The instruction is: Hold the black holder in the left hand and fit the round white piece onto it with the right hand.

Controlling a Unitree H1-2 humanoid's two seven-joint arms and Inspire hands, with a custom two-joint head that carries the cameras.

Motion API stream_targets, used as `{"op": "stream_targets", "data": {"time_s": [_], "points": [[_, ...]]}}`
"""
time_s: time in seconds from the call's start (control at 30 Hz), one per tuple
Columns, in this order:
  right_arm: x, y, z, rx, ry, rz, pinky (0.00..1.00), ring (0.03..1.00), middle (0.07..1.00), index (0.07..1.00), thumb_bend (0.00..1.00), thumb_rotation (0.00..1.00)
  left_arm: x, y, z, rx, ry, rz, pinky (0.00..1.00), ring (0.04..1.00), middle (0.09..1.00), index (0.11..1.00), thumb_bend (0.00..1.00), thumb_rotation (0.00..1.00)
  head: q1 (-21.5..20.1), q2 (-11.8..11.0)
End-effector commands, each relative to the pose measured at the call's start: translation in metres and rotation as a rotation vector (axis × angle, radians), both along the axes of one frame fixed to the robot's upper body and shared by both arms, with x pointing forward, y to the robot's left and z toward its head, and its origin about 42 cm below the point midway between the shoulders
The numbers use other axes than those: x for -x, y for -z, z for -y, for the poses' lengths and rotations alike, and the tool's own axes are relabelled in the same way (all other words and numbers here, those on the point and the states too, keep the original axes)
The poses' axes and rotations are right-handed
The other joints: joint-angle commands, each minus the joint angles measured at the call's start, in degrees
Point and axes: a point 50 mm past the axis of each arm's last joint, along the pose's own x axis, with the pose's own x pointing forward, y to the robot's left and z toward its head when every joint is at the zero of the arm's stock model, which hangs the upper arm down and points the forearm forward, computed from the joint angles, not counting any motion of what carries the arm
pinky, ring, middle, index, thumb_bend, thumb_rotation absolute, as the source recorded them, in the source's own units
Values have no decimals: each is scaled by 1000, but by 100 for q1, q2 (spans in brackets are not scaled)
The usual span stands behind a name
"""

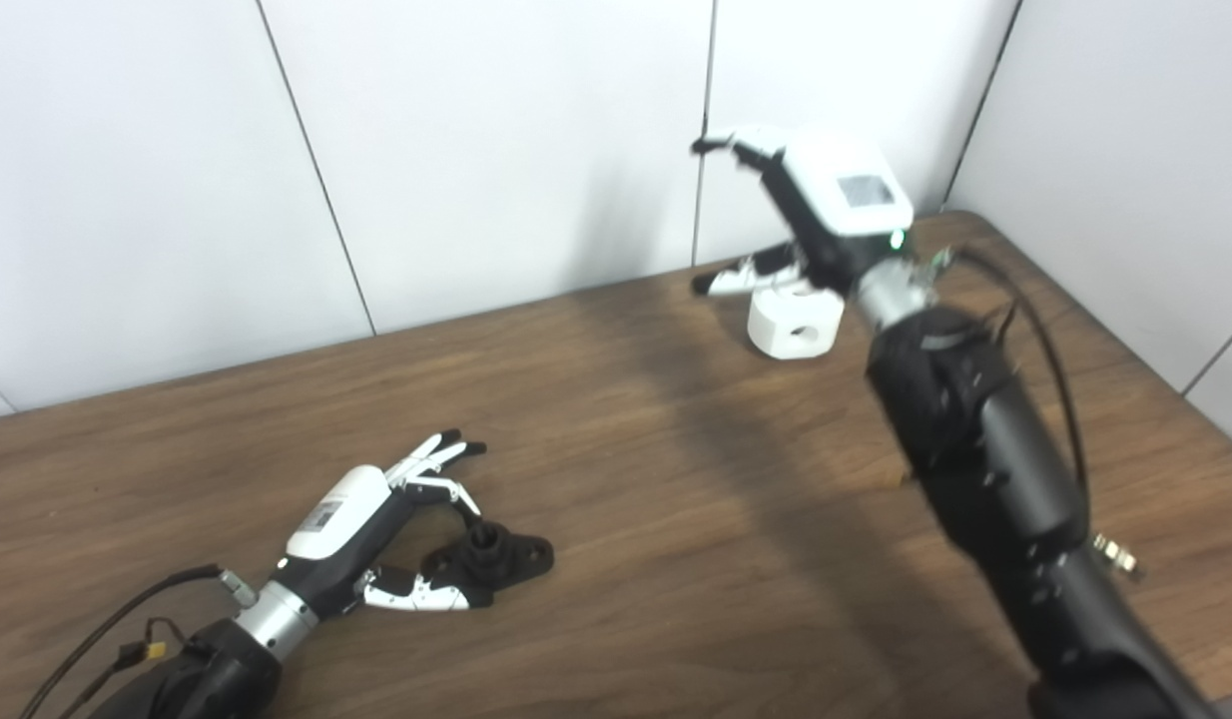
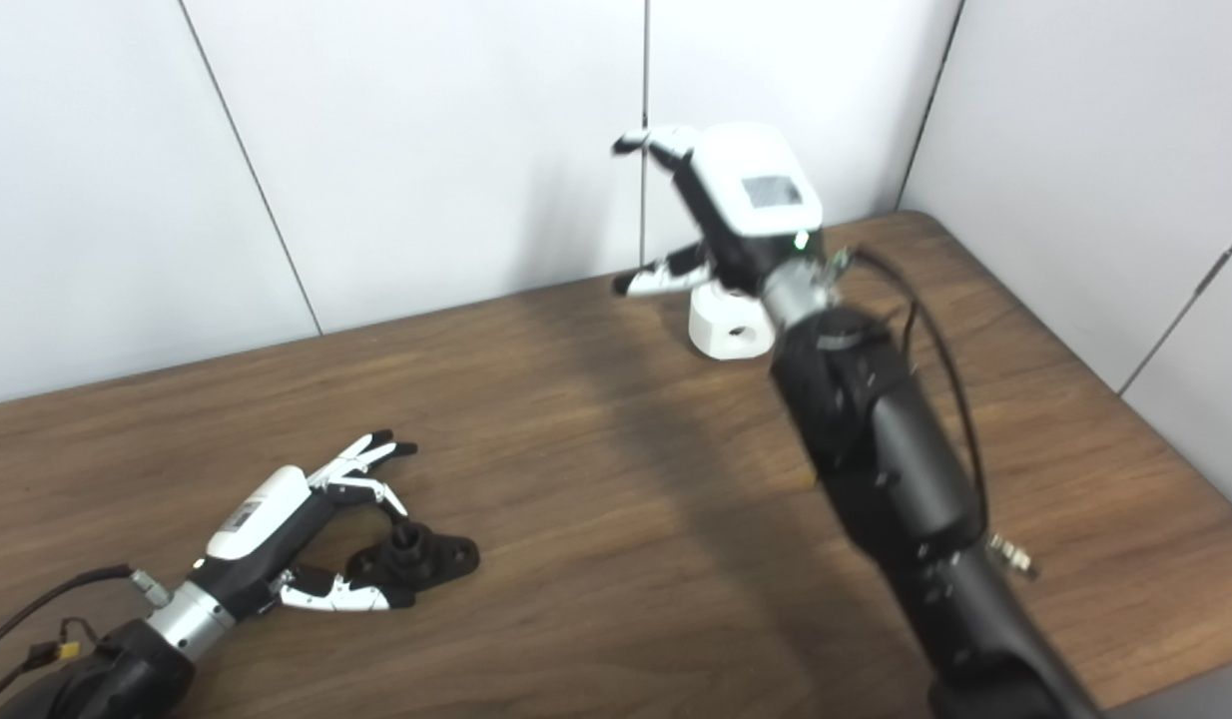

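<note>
The black holder (image 1: 493,557) lies flat on the wooden table (image 1: 626,499) at the lower left. My left hand (image 1: 376,519) is open around it, thumb under its near side and fingers arched over its far side, not clearly gripping. The round white piece (image 1: 796,322) stands on the table at the far right, near the wall. My right hand (image 1: 806,215) is open just above and behind it, fingers spread, thumb reaching out to the left beside its top. The same scene shows in the right eye view, with the holder (image 2: 416,559) and the white piece (image 2: 731,330).
White wall panels (image 1: 476,150) close off the table's far edge and right side. My right forearm (image 1: 985,459) crosses the table's right part. Cables (image 1: 107,629) trail from my left wrist at the lower left.
</note>
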Motion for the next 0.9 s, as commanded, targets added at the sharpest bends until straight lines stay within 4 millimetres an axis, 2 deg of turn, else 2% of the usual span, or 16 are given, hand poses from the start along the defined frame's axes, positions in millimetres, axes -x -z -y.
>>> {"op": "stream_targets", "data": {"time_s": [0.0, 0.13, 0.27, 0.4, 0.47, 0.67, 0.77, 0.87], "points": [[-8, -32, 12, 46, 34, -4, 599, 778, 841, 795, 774, 285, 33, 57, -50, -237, -16, -184, 911, 1000, 927, 481, 524, 58, -13, -5], [-17, -49, 28, 76, 49, -158, 663, 863, 911, 862, 844, 321, 32, 57, -50, -237, -14, -190, 912, 1000, 926, 481, 524, 58, -32, -60], [-24, -62, 38, 54, 2, -297, 742, 913, 937, 923, 861, 319, 33, 58, -51, -242, -13, -191, 928, 1000, 925, 481, 524, 57, -60, -84], [-31, -70, 43, 69, 30, -413, 818, 960, 974, 946, 912, 346, 34, 59, -51, -241, -9, -194, 918, 1000, 928, 481, 524, 57, -75, -95], [-34, -72, 45, 74, 58, -468, 866, 987, 990, 931, 981, 369, 36, 58, -51, -245, -2, -194, 930, 1000, 931, 481, 524, 58, -75, -95], [-47, -63, 50, 62, 112, -552, 880, 977, 955, 853, 985, 351, 39, 61, -52, -250, 1, -205, 938, 1000, 935, 481, 524, 58, -79, -161], [-56, -56, 52, 96, 120, -612, 851, 988, 972, 868, 999, 350, 41, 62, -53, -249, -1, -207, 937, 1000, 935, 481, 524, 57, -81, -171], [-66, -50, 50, 145, 155, -699, 854, 999, 998, 920, 1000, 348, 42, 63, -54, -245, -3, -211, 941, 1000, 934, 482, 524, 56, -84, -176]]}}
